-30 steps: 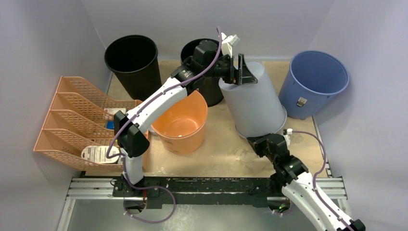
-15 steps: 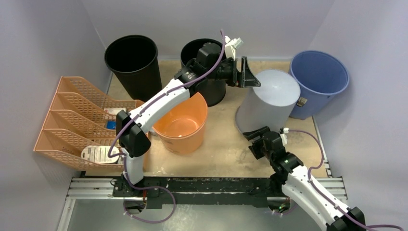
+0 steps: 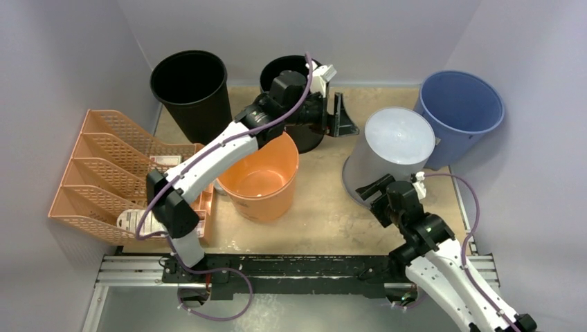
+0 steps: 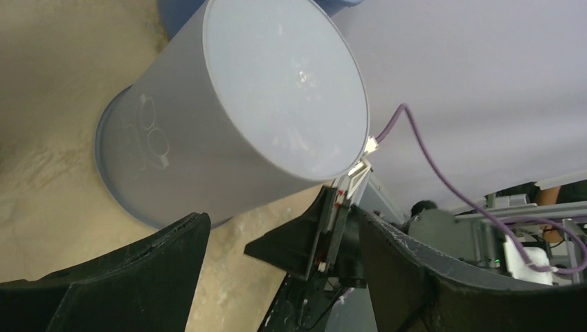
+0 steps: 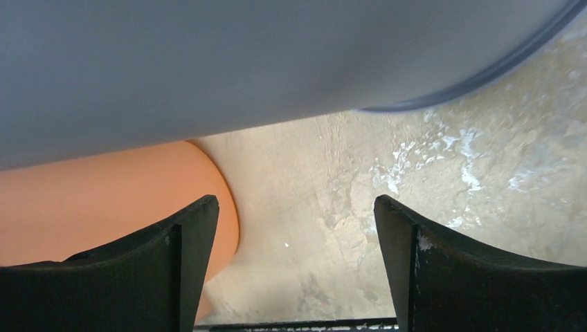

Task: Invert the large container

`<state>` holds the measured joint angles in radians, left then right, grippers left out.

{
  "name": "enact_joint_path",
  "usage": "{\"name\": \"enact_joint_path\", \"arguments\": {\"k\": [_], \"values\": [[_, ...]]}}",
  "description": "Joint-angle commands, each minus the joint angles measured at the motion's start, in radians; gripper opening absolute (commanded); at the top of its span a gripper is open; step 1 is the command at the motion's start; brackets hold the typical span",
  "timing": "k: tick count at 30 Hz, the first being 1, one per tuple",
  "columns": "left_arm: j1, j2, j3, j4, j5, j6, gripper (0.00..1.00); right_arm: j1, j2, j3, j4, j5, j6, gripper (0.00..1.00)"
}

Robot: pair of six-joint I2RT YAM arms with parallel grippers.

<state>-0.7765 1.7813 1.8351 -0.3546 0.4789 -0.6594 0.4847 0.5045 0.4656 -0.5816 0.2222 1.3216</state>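
Note:
The large container is a pale grey bin standing mouth-down on the table, its flat base facing up. It fills the top of the left wrist view and of the right wrist view. My left gripper hangs open to the left of the bin's base, apart from it, and its jaws have nothing between them. My right gripper is open just in front of the bin's lower rim. Between its fingertips only bare table shows.
An orange bucket stands upright left of the grey bin, close under my left arm. A blue bin is right behind the grey one. Two black bins stand at the back, and an orange file rack at the left.
The grey bin went from tilted to standing base-up on the table. My right gripper opened and let go of its rim. My left gripper drew back to the left.

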Motion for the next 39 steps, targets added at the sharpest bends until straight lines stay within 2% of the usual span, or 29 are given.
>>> {"name": "enact_joint_path", "arguments": {"k": [1, 5, 9, 13, 16, 18, 21, 26, 30, 32, 35, 39], "values": [[-0.001, -0.137, -0.091, 0.008, -0.061, 0.061, 0.79, 0.005, 0.058, 0.13, -0.146, 0.126, -0.088, 0.86], [-0.001, -0.234, -0.158, 0.023, -0.126, 0.066, 0.79, 0.004, 0.134, 0.175, -0.137, 0.208, -0.079, 0.87], [-0.001, -0.294, -0.179, -0.01, -0.143, 0.083, 0.79, 0.004, 0.229, 0.199, 0.081, 0.199, -0.171, 0.87], [-0.001, -0.313, -0.204, -0.027, -0.133, 0.08, 0.79, 0.003, 0.418, 0.295, 0.33, 0.179, -0.304, 0.88], [-0.001, -0.322, -0.232, -0.024, -0.116, 0.073, 0.79, -0.003, 0.614, 0.414, 0.397, 0.197, -0.429, 0.89], [-0.001, -0.323, -0.241, -0.03, -0.095, 0.071, 0.79, -0.021, 0.688, 0.486, 0.398, 0.161, -0.492, 0.9], [-0.001, -0.34, -0.252, -0.043, -0.108, 0.087, 0.79, -0.041, 0.685, 0.517, 0.394, 0.103, -0.548, 0.9], [0.0, -0.354, -0.26, -0.073, -0.094, 0.144, 0.79, -0.042, 0.565, 0.397, 0.381, 0.061, -0.607, 0.91], [-0.001, -0.361, -0.287, -0.08, -0.108, 0.17, 0.8, -0.042, 0.53, 0.339, 0.39, 0.014, -0.619, 0.91], [-0.001, -0.369, -0.307, -0.07, -0.128, 0.174, 0.8, -0.041, 0.533, 0.337, 0.434, -0.036, -0.593, 0.91], [-0.001, -0.382, -0.337, -0.055, -0.142, 0.178, 0.8, -0.027, 0.565, 0.321, 0.617, -0.182, -0.589, 0.91], [-0.001, -0.398, -0.356, -0.074, -0.178, 0.169, 0.8, -0.026, 0.666, 0.341, 0.664, -0.177, -0.584, 0.91]]}}
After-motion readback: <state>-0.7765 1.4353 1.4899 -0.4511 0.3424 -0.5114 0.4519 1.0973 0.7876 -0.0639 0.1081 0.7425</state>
